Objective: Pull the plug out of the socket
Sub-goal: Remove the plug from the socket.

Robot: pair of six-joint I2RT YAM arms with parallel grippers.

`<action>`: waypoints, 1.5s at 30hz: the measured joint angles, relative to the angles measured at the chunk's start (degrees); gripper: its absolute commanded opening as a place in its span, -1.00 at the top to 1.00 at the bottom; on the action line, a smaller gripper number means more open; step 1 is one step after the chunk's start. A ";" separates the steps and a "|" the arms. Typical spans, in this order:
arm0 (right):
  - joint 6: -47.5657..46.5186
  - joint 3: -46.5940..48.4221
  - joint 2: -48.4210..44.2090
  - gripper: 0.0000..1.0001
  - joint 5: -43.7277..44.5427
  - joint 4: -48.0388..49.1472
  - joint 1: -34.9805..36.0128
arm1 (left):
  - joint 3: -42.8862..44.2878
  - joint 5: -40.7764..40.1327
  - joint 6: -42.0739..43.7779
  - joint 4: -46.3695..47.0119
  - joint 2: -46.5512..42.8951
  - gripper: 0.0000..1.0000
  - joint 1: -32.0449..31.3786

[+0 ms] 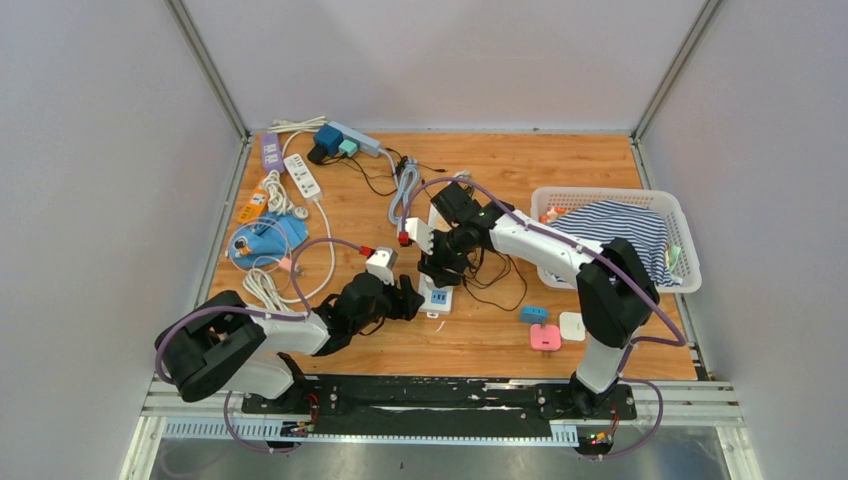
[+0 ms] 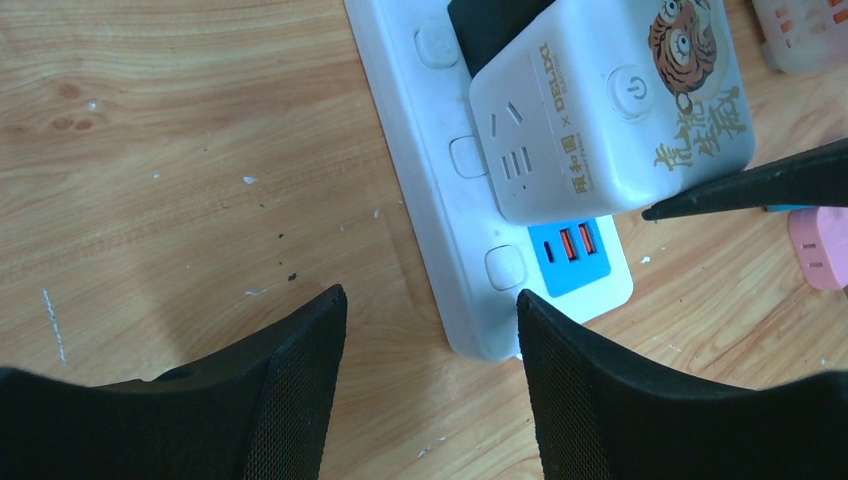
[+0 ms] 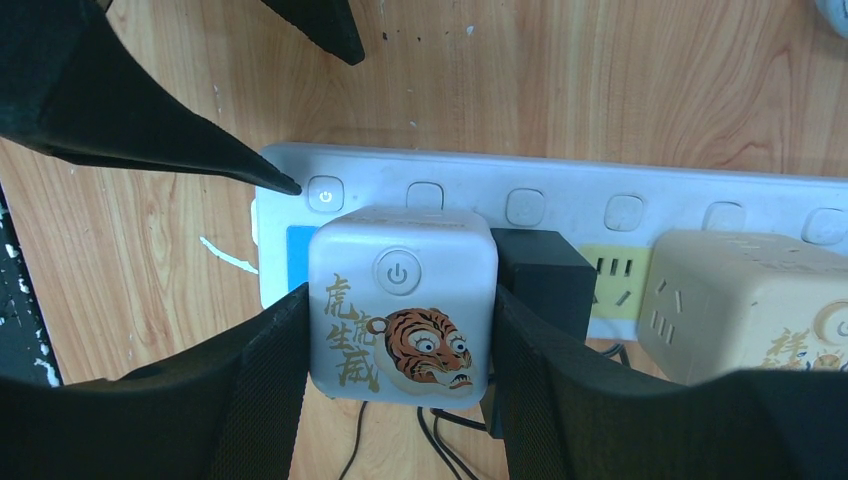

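The plug (image 3: 400,300) is a white cube with a tiger face and a power button, seated in the long white socket strip (image 3: 560,205) near its blue USB end. My right gripper (image 3: 400,290) is shut on the plug, one pad pressed on each side of it. In the left wrist view the plug (image 2: 610,100) sits above the strip's end (image 2: 440,200). My left gripper (image 2: 430,295) is open low over that end; its right finger (image 2: 600,400) overlaps the strip's corner and its left finger is over bare wood. From above, both grippers meet at the strip (image 1: 438,298).
A black adapter (image 3: 540,275) and a beige cube (image 3: 740,300) sit in the strip right beside the plug. Black cables trail behind. A white basket (image 1: 680,215) with striped cloth stands at the right. Small pink (image 1: 545,337) and blue (image 1: 533,313) plugs lie near. Other strips (image 1: 302,175) lie back left.
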 measured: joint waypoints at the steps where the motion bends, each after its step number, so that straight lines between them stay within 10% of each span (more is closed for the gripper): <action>1: -0.15 -0.52 -0.31 1.00 0.02 0.50 0.00 | -0.07 -0.22 -0.04 0.24 0.07 -0.30 0.00; 45: -3.43 -7.04 -4.20 1.00 6.05 8.00 3.21 | -2.60 4.72 -2.36 13.97 6.91 -0.19 3.50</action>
